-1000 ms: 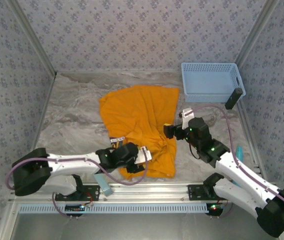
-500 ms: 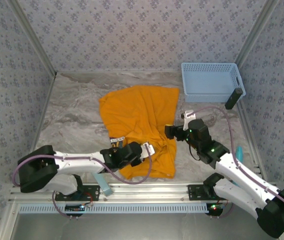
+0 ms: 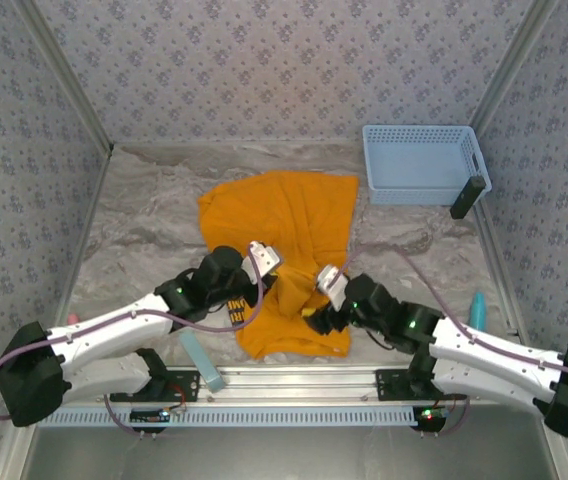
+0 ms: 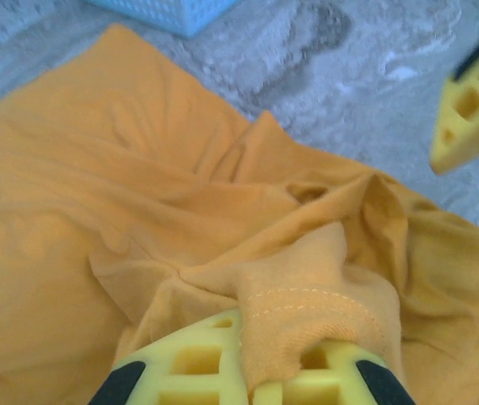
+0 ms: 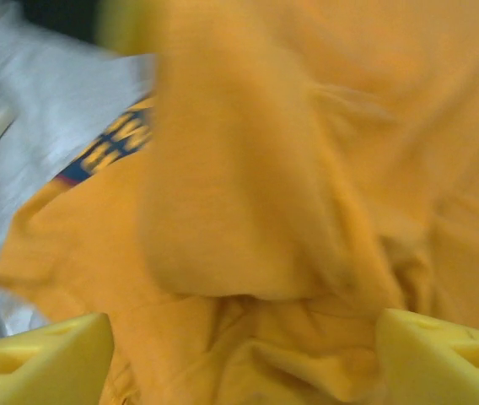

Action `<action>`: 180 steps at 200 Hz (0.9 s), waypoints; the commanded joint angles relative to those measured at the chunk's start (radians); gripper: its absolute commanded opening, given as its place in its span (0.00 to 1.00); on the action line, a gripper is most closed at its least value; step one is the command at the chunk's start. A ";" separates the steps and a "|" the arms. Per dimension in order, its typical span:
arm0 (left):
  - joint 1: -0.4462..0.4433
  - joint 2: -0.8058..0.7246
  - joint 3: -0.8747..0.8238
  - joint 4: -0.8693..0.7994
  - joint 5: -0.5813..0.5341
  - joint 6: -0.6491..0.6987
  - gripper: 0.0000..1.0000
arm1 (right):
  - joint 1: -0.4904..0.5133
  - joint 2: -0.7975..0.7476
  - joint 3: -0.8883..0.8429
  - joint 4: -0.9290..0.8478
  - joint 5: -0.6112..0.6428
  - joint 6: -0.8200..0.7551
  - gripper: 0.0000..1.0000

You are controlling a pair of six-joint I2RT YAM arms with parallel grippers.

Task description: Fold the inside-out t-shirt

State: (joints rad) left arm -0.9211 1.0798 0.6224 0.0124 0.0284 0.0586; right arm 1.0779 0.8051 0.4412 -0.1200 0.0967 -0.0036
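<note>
- The inside-out t-shirt [image 3: 289, 215] is laid rumpled on the grey table [image 3: 144, 230], to the near left of the light blue basket [image 3: 419, 160]. Its far right corner is found close to the basket's near left corner.
- The left gripper [image 4: 256, 380] is seen clamped together on a hemmed fold of the shirt, at the half of the shirt farther from the basket.
- The right gripper [image 5: 239, 354] is held with its fingers spread wide. Cloth is seen between them, but it is not pinched.
- Dark lettering [image 5: 109, 143] is shown at the shirt's edge, away from the basket.
</note>
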 commanded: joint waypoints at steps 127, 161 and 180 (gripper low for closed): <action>0.063 0.049 0.158 -0.239 0.435 -0.134 0.04 | 0.185 0.493 0.085 0.395 0.321 -0.794 0.29; 0.125 0.064 0.124 -0.230 0.504 -0.119 0.03 | 0.117 0.345 0.126 -0.004 0.162 -0.776 0.02; 0.158 0.076 0.118 -0.227 0.548 -0.104 0.03 | 0.121 0.326 0.150 -0.163 0.177 -0.818 0.00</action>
State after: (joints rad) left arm -0.7979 1.1412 0.7498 -0.2138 0.4679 -0.0643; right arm 1.2003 1.1675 0.5392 0.0246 0.3222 -0.7822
